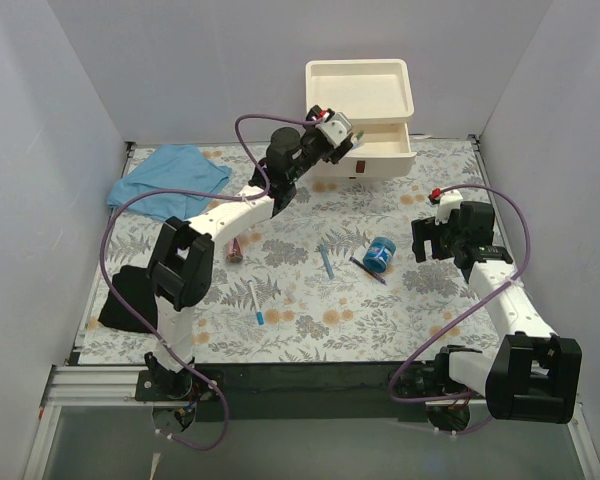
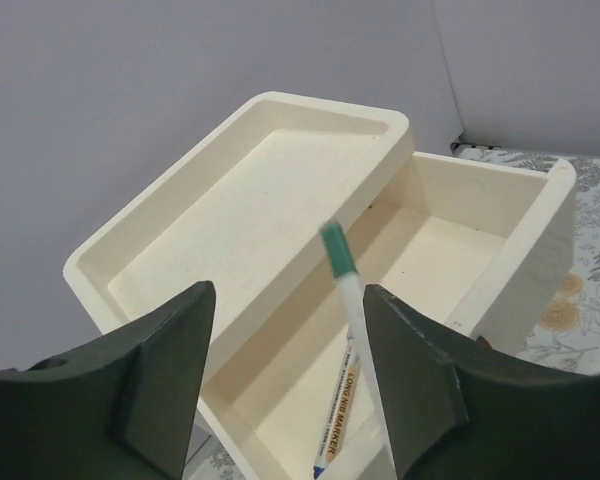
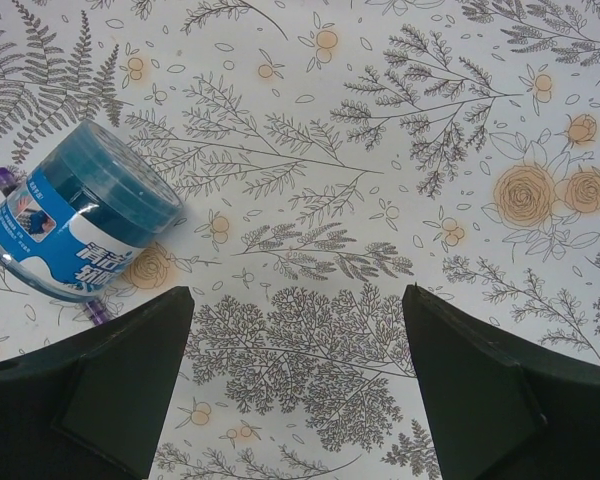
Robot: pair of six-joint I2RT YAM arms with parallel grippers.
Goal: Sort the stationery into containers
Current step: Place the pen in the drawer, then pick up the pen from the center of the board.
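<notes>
The left claw (image 2: pixel 288 300) is hovering at the cream drawer unit (image 1: pixel 360 90) by the far edge of the table (image 1: pixel 400 320), its jaws standing wide apart and clamping nothing. A white pen with a green cap (image 2: pixel 346 320) is leaning between the fingers, closer to the one on the right of the wrist view. Whether it is brushing that finger I cannot tell. Its cap is pointing up and its lower end is reaching down into the pulled-out drawer (image 2: pixel 460 250), which is sticking out just beneath the shallow tray top (image 2: pixel 230 215).

The right claw (image 3: pixel 298 295) is hanging low over the floral table, jaws spread wide and holding nothing. A blue jar (image 3: pixel 75 225) is lying on its side, off to the left of the fingers in the wrist view and apart from them, resting beside a thin purple pen (image 3: pixel 0 180).

From above, a blue pen (image 1: pixel 326 262) is lying on the table just left of the jar, a white pen with a blue tip (image 1: pixel 256 303) is lying nearer the arm bases, and a pink tube (image 1: pixel 236 248) is sitting beside the left arm. A light-blue cloth (image 1: pixel 170 178) is lying crumpled in the far left corner
</notes>
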